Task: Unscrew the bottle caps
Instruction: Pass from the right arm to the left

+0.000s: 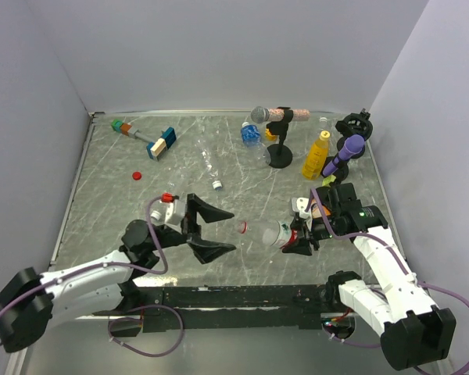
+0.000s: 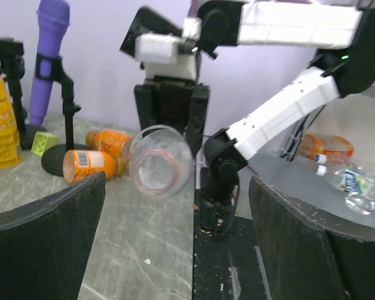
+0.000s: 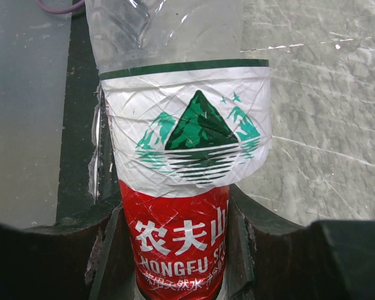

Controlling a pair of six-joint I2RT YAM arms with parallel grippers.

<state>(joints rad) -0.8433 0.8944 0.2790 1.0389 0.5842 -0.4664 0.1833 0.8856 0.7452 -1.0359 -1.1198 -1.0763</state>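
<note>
the right gripper (image 3: pixel 175 265) is clamped on the red-and-white label of a clear bottle (image 3: pixel 187 144), holding it level above the table (image 1: pixel 109 207). its red-tipped neck points at the left gripper (image 1: pixel 233 232), whose jaws stand wide just short of it. a loose red cap (image 1: pixel 137 175) lies far left.

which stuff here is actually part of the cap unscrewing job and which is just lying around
Job:
red-label bottle
loose red cap
yellow bottle
blue-label bottle
clear bottle
orange bottles

Lying about:
purple microphone
grey microphone
blue-and-tan block on a stick
</note>
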